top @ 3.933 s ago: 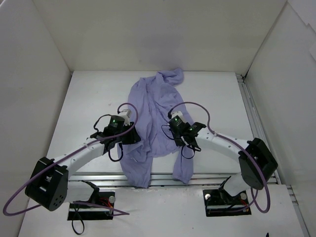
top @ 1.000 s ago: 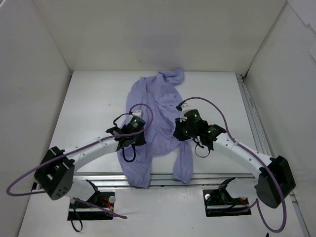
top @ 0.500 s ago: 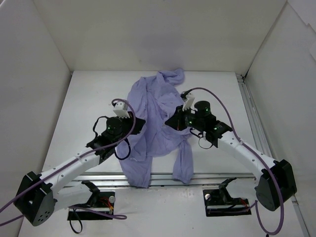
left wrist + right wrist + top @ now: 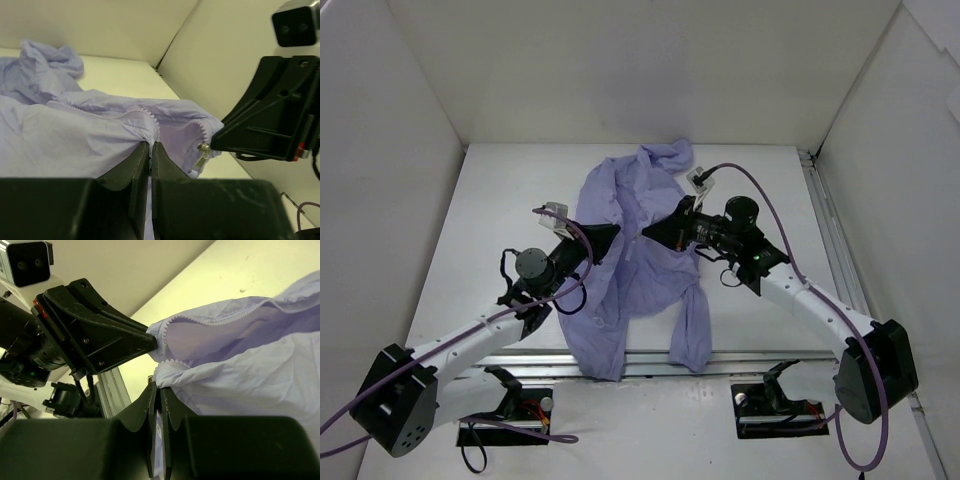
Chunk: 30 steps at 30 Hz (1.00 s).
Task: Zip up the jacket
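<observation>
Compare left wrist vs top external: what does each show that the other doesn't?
Left wrist only: the zipper teeth along the open edge and the metal zipper pull hanging beside the right gripper, with the left gripper pinching fabric. Top external only: the whole jacket spread on the table, its lower ends reaching over the near edge, plus both full arms. Both: the two grippers meeting at the jacket's middle, each shut on fabric.

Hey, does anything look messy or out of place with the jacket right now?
Yes. The jacket lies crumpled and unzipped on the table, bunched at the far end, with two lower ends drooping over the near edge. The zipper pull dangles from one front edge, and the two tooth rows are apart.
</observation>
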Motion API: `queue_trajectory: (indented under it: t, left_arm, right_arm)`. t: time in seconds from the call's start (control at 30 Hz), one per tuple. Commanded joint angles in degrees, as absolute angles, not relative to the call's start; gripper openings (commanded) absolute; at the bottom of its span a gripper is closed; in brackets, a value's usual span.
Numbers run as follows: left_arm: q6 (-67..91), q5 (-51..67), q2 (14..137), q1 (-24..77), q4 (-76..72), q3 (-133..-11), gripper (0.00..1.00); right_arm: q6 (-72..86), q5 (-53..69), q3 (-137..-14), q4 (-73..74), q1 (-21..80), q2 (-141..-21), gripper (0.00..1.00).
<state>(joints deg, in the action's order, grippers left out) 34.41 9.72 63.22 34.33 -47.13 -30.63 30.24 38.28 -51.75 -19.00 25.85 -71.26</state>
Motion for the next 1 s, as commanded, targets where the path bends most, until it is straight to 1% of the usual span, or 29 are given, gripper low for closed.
queue_trajectory:
  t: [0.0,0.5,0.97]
  left_arm:
    - [33.22,12.83,62.32,33.84,-59.76,-31.64,0.0]
    - [35.16,15.2,61.87,33.84,-67.67,-30.76,0.0]
    - [35.59,16.61,62.66,33.84,-69.34,-31.9,0.0]
  right_arm:
    - [32.78,42.45,-53.88,-30.4,25.49,-72.25,0.0]
    - [35.94,43.68,-52.82,-39.19,25.66,-72.25,0.0]
    - [39.37,44.21,-51.68,-46.32,26.28,-73.74,0.0]
